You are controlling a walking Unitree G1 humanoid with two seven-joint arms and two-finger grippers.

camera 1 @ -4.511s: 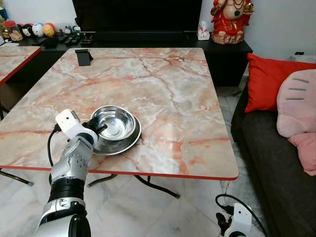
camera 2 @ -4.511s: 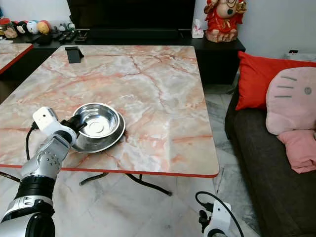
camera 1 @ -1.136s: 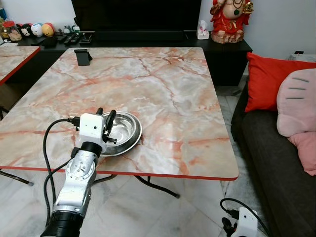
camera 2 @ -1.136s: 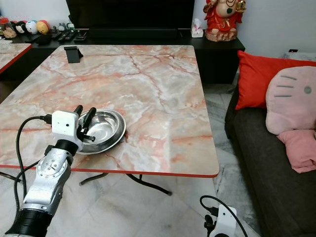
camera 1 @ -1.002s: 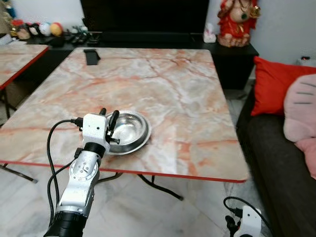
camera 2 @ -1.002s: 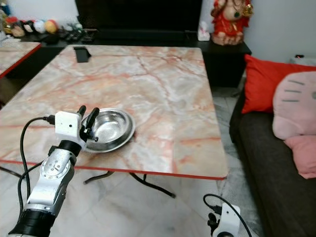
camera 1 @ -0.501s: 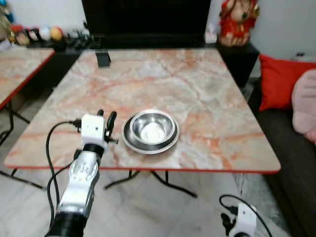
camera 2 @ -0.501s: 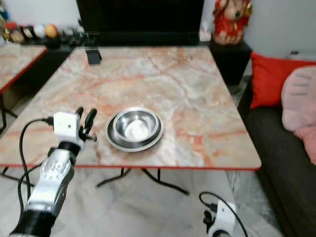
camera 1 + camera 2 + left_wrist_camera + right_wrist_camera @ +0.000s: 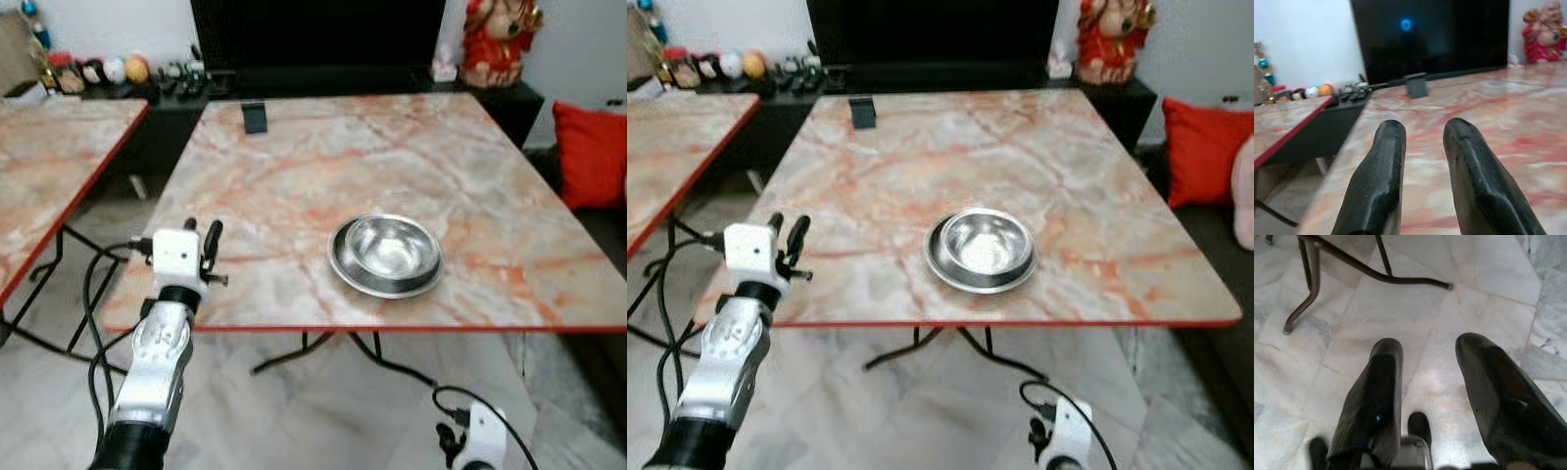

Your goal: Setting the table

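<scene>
Though stacked steel bowl (image 9: 384,252) on table (image 9: 294,176) looks light, stiff, slippery: pinch at rim; left hand (image 9: 200,239) released, empty, well apart.

Bowl (image 9: 385,253) on table (image 9: 294,186), right of left tool (image 9: 200,235).

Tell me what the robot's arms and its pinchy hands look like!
The left arm is shiny silver with a speckled, rounded segment and a dark band lower down. A white boxy block sits at its wrist, and black cables loop beside it. The left gripper has two long, thick black fingers with rounded tips and a rough, grainy surface. The right gripper has the same chunky black fingers, with a white wrist block and black cable.
</scene>
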